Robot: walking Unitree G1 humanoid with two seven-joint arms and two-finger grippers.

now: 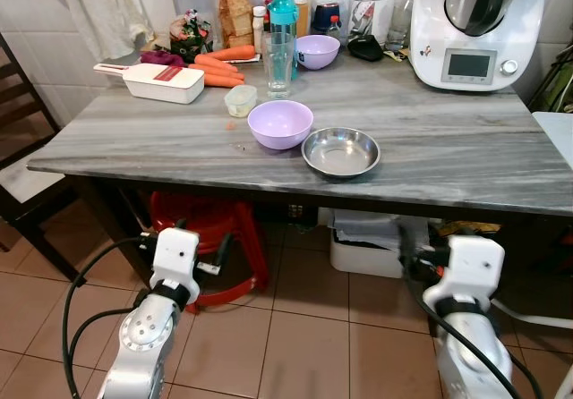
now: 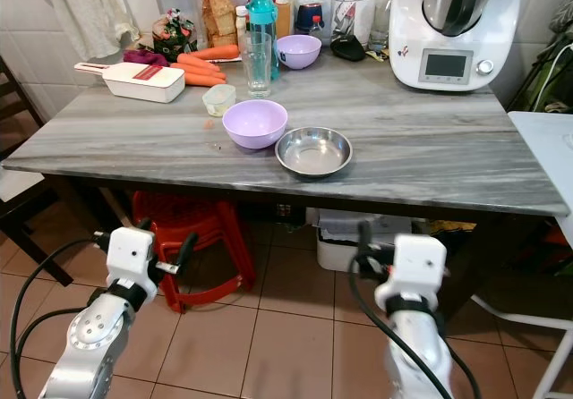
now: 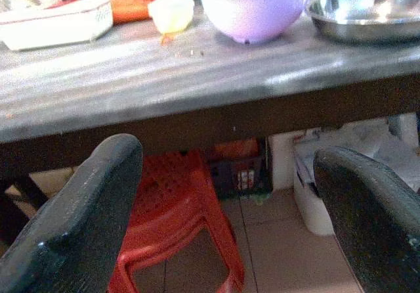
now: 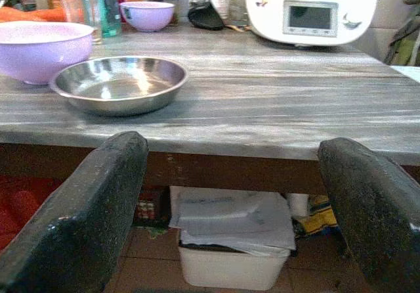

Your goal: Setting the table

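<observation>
Facing the counter (image 1: 430,162), the left gripper (image 3: 216,201) and right gripper (image 4: 230,201) hang wide open and empty in front of its edge, apparently readied to reach the lilac bowl (image 1: 280,123) touching the steel dish (image 1: 340,151).

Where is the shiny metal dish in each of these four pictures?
Left eye view: the metal dish sits near the table's front edge, just right of the large purple bowl.
Right eye view: the same spot, right of that bowl.
Left wrist view: at the upper right, cut by the frame, beside the bowl.
Right wrist view: left of centre on the table, bowl at its far side.
Shared landmark: the large purple bowl, right beside the dish.
</observation>
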